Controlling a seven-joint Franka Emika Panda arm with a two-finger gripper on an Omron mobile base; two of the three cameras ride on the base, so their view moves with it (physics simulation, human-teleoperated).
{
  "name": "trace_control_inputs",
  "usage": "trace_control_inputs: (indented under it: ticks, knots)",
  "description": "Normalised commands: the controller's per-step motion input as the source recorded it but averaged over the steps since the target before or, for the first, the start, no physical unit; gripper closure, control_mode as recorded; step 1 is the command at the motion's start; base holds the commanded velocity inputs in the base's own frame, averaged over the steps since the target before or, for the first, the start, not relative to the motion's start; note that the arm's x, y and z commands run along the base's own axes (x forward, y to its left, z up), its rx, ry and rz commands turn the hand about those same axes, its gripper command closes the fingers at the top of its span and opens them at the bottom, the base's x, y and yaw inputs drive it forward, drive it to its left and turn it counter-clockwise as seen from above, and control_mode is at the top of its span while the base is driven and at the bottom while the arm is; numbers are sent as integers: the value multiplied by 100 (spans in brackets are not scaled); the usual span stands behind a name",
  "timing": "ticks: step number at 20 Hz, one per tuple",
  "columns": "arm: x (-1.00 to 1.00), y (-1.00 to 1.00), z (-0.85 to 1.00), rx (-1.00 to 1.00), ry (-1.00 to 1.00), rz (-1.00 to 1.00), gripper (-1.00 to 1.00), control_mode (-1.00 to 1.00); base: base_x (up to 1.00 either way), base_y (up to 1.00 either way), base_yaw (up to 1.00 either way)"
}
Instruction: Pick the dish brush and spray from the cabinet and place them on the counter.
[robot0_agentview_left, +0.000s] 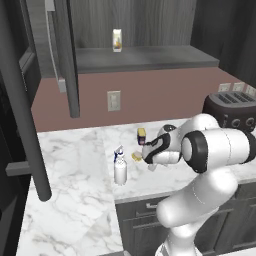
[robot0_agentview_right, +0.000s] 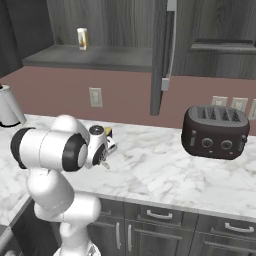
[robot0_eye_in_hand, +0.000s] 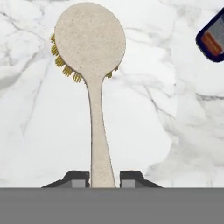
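I have the jaws pinching the dish brush (robot0_eye_in_hand: 97, 87) handle low over the counter (robot0_eye_in_hand: 175, 131), frame centre; next I set it down and let go

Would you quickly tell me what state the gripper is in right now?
Gripper: closed on the handle of the dish brush, holding it low over the counter.

even soft light, faint shadows, sharp render
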Motion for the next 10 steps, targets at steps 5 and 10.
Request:
trace_control_inputs:
  ticks: [5,10]
  knots:
    - [3,9,-1,0,3,0,-100,-100,0,0,0]
    - [-19,1,27,-2,3,0,-100,-100,0,0,0]
